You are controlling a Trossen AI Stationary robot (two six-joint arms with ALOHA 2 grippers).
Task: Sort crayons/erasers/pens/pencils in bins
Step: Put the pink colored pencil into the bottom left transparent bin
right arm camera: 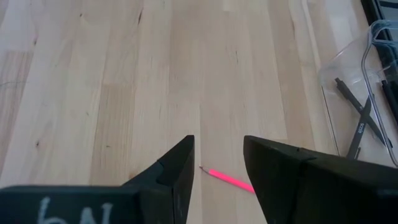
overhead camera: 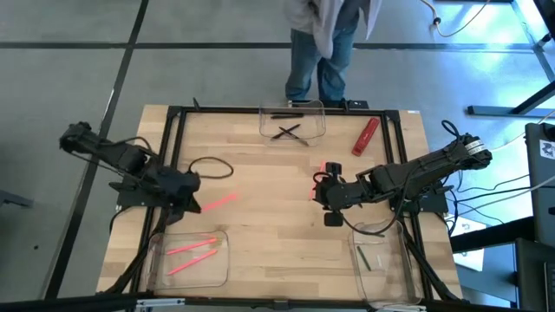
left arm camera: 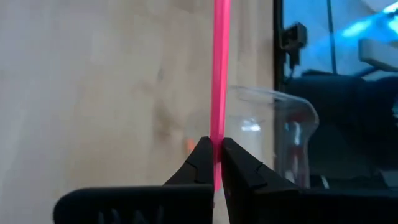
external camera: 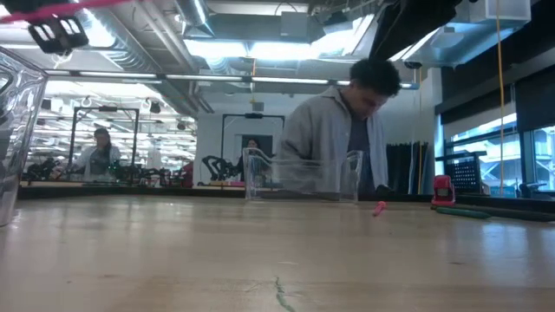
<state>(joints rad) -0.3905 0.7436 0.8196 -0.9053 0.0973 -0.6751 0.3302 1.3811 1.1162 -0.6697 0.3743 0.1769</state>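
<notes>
My left gripper [overhead camera: 196,204] hovers above the table's left side, shut on a long pink stick [overhead camera: 222,199]. Just nearer lies a clear bin [overhead camera: 158,260] with two pink sticks [overhead camera: 192,254] flat on its floor. A far bin [overhead camera: 292,111] holds crossed black pens [overhead camera: 289,132]. The near right bin [overhead camera: 395,270] holds a short dark stick [overhead camera: 365,258]. My right gripper [right arm camera: 217,162] hangs open at mid table over another pink stick [right arm camera: 231,180] lying flat on the wood. My left gripper pinches the pink stick near one end [left arm camera: 217,144] between its two fingertips [left arm camera: 200,155]. The stick runs on ahead of the fingers, along them, toward the table's right. It is lifted clear of the table, seen high in the low view [external camera: 74,9].
A chunky red block [overhead camera: 365,136] lies at the far right. A dark cable loop [overhead camera: 213,166] sticks out from my left arm above the wood. A black frame [overhead camera: 173,130] borders the table. A person [overhead camera: 323,43] stands at the far edge. Bare wood [overhead camera: 269,243] lies between the near bins.
</notes>
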